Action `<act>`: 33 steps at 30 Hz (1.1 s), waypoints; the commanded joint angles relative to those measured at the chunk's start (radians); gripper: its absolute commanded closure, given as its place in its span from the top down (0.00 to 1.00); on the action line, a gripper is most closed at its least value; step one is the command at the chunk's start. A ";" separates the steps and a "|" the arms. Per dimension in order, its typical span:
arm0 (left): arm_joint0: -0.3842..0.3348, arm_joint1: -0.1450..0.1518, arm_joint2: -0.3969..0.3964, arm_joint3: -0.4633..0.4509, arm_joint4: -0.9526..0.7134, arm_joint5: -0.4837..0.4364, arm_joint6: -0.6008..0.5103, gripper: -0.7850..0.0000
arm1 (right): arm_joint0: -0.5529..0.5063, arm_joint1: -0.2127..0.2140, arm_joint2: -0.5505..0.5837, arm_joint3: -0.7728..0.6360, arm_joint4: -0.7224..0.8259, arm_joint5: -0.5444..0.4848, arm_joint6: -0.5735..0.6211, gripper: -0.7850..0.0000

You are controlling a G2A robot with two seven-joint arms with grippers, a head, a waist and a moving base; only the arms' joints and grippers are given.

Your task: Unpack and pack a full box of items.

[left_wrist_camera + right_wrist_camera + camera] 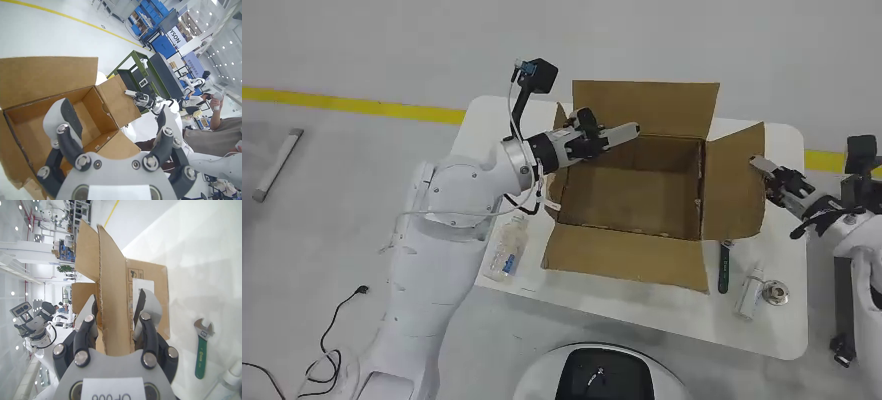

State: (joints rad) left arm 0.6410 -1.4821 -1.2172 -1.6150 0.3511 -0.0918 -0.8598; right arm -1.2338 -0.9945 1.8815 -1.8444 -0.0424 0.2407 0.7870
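Observation:
An open cardboard box (627, 200) stands in the middle of the white table (642, 310), all its flaps up and its bare floor (88, 123) showing. My left gripper (625, 131) hangs open over the box's back left corner; in the left wrist view its fingers (70, 115) are spread wide above the box's inside. My right gripper (761, 164) is at the outer edge of the right flap (734, 185). It is open, and the flap's edge (111, 298) stands between its two fingers without being pinched.
A clear plastic bottle (507, 250) lies on the table left of the box. Right of the box's front corner lie a green-handled wrench (724, 268), a small white bottle (752, 290) and a round metal part (776, 293). The wrench (202, 349) lies near my right gripper.

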 commanded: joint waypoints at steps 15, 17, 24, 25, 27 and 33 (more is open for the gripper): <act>0.000 0.000 0.000 0.000 0.000 0.000 0.000 1.00 | -0.217 -0.011 0.040 -0.267 -0.424 -0.195 -0.451 0.00; 0.000 0.000 0.000 0.000 0.000 0.000 0.000 1.00 | -0.225 -0.011 0.030 -0.283 -0.451 -0.193 -0.450 0.00; 0.042 0.013 -0.023 -0.085 0.059 0.087 -0.011 1.00 | -0.209 -0.013 0.025 -0.280 -0.440 -0.211 -0.439 0.00; 0.051 0.018 -0.034 -0.110 0.084 0.108 -0.032 1.00 | -0.205 -0.013 0.025 -0.278 -0.437 -0.216 -0.434 0.00; 0.084 0.028 -0.078 -0.161 0.096 0.184 -0.061 1.00 | -0.198 -0.012 0.026 -0.275 -0.436 -0.225 -0.429 0.00; 0.213 0.064 -0.204 -0.312 0.150 0.354 -0.285 1.00 | -0.180 -0.011 0.011 -0.262 -0.442 -0.255 -0.410 0.00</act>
State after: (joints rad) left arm 0.8250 -1.4243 -1.4012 -1.9077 0.4943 0.2234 -1.0850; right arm -1.4167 -1.0059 1.8961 -2.1097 -0.4836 -0.0095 0.3751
